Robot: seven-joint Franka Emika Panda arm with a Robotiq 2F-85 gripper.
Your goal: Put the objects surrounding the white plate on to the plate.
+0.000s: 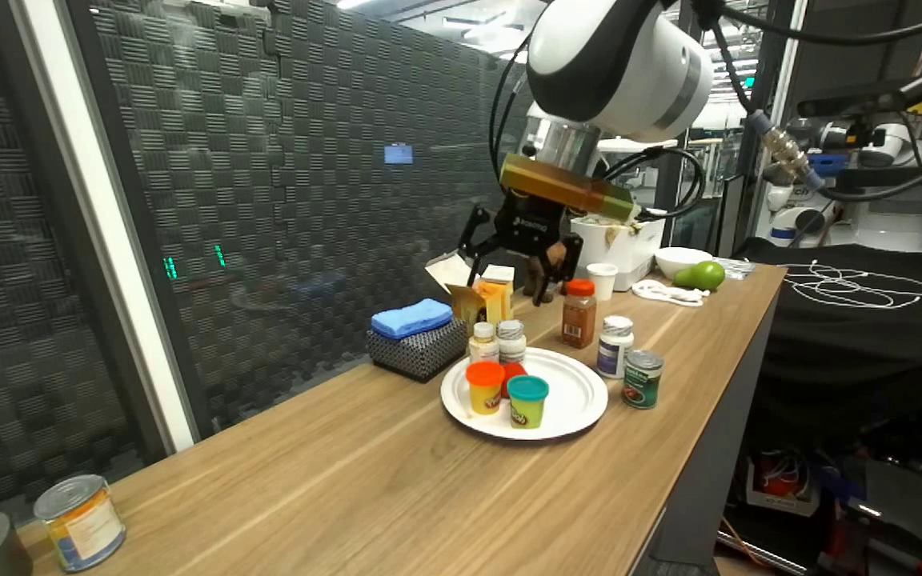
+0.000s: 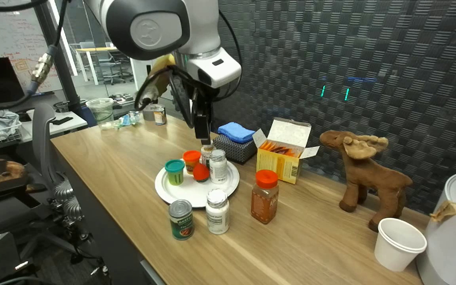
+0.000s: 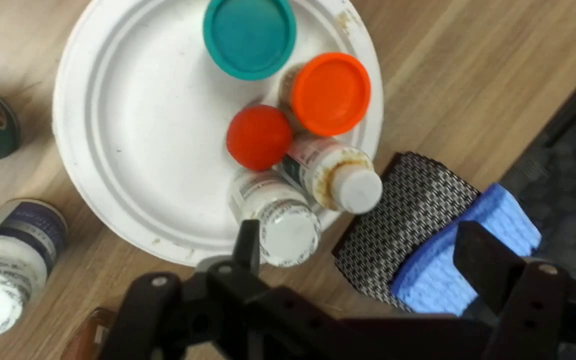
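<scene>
The white plate [image 3: 158, 125] carries a teal-lidded tub [image 3: 250, 37], an orange-lidded tub [image 3: 331, 95], a red ball-like object [image 3: 259, 137], a white bottle [image 3: 288, 232] and a narrower white-capped bottle [image 3: 340, 175]. Off the plate, a red-capped bottle [image 2: 265, 196], a white bottle with a dark blue label [image 1: 614, 348] and a dark green can [image 2: 181, 219] stand upright beside it. My gripper [image 1: 507, 292] hangs above the bottles at the plate's back edge, its fingers wide apart and nothing between them. In the wrist view one finger overlaps the white bottle's edge.
Close to the plate sits a dark woven box [image 1: 421, 352] with a blue cloth [image 1: 411, 318] on top. An open yellow carton [image 2: 279, 158] and a brown plush moose [image 2: 366, 170] stand along the wall. White cups [image 2: 399, 243] are farther along the table.
</scene>
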